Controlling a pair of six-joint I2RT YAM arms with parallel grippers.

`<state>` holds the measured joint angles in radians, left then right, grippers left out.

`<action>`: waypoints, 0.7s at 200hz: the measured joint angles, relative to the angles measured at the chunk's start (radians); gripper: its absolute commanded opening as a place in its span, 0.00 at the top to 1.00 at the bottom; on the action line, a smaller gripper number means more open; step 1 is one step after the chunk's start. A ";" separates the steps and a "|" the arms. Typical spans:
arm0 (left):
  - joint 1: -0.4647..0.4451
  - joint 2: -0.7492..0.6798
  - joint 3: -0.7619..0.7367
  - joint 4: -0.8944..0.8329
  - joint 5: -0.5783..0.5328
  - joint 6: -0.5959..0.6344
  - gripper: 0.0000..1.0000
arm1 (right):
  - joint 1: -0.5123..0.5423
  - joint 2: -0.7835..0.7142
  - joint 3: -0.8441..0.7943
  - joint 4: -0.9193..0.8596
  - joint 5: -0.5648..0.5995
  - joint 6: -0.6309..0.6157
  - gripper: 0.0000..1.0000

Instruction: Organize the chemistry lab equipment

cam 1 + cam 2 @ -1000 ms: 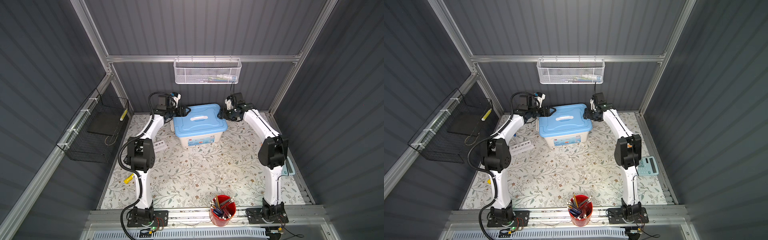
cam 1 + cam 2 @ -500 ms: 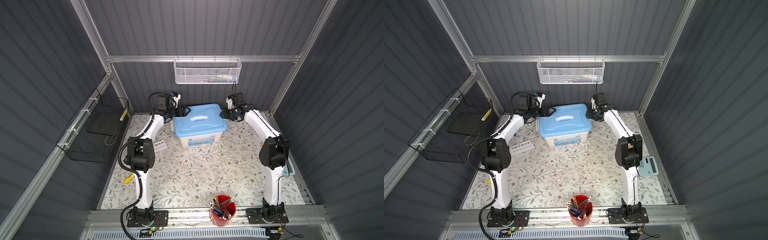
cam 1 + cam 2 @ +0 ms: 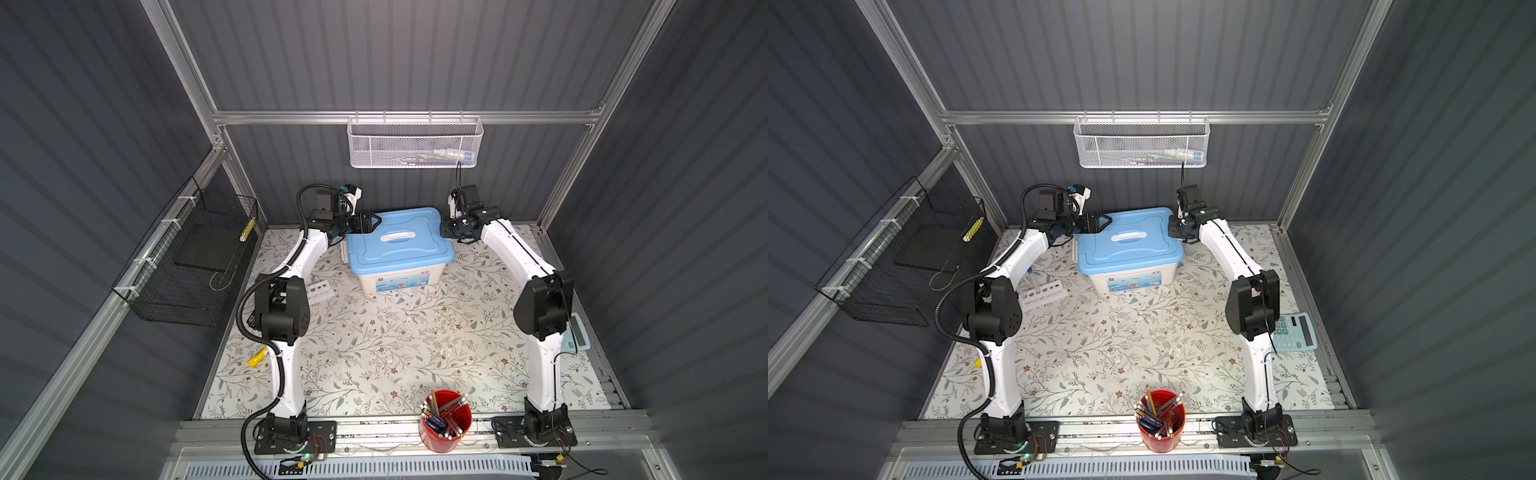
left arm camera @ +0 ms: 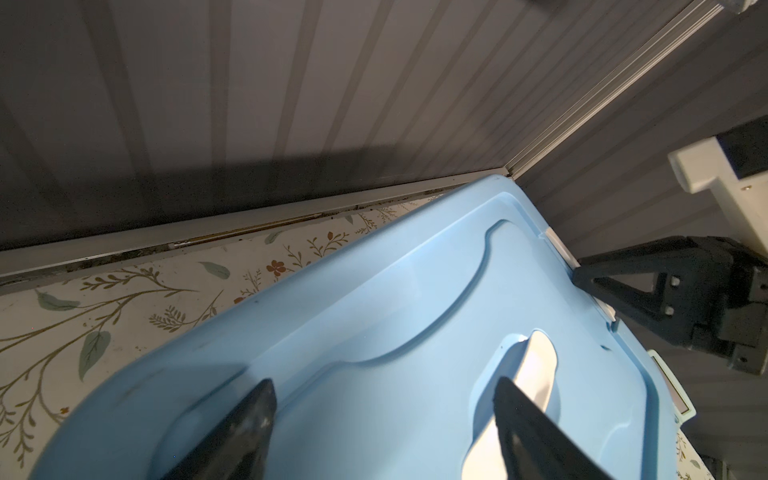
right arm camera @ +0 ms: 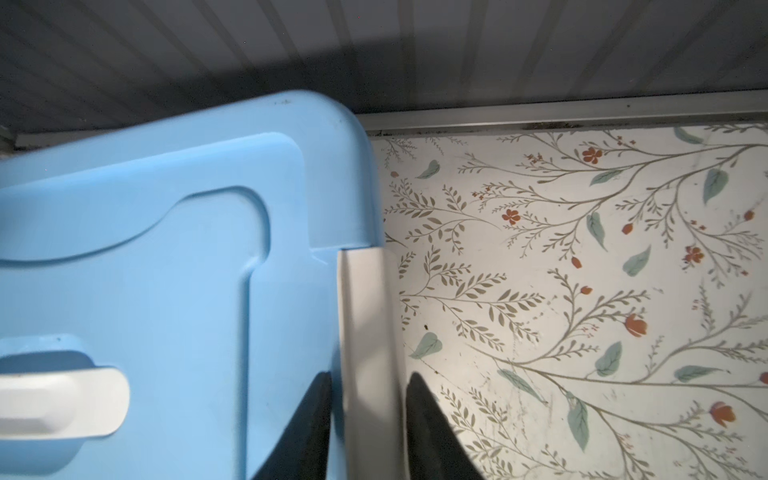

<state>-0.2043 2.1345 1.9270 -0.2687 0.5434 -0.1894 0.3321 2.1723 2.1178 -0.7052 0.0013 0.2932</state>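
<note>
Right wrist view: right end effector (image 5: 370, 399) narrow, closed on white plastic latch (image 5: 365, 316), lower centre, of pale blue lidded storage box (image 5: 166, 249). Left end effector (image 4: 384, 386) wide, above box.

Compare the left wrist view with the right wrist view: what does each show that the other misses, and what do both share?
Only the left wrist view: the open left gripper above the blue lid, and the right gripper seen from outside at the lid's far edge. Only the right wrist view: both of that gripper's fingers pinching the white latch. Both: the lid, its white handle and the floral mat.
</note>
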 measured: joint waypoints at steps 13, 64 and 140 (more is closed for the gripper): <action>0.000 -0.006 0.000 -0.009 -0.001 -0.001 0.15 | 0.003 0.000 0.011 -0.018 0.014 -0.007 0.57; 0.067 -0.171 -0.045 -0.066 -0.007 -0.042 0.12 | 0.016 0.003 0.100 -0.108 0.061 -0.048 0.41; 0.194 -0.423 -0.327 -0.103 -0.062 -0.145 0.00 | 0.158 -0.071 0.064 -0.077 0.080 -0.143 0.35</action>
<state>-0.0105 1.7119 1.5997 -0.3714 0.4812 -0.3340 0.4896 2.1014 2.1818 -0.7826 0.0811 0.1497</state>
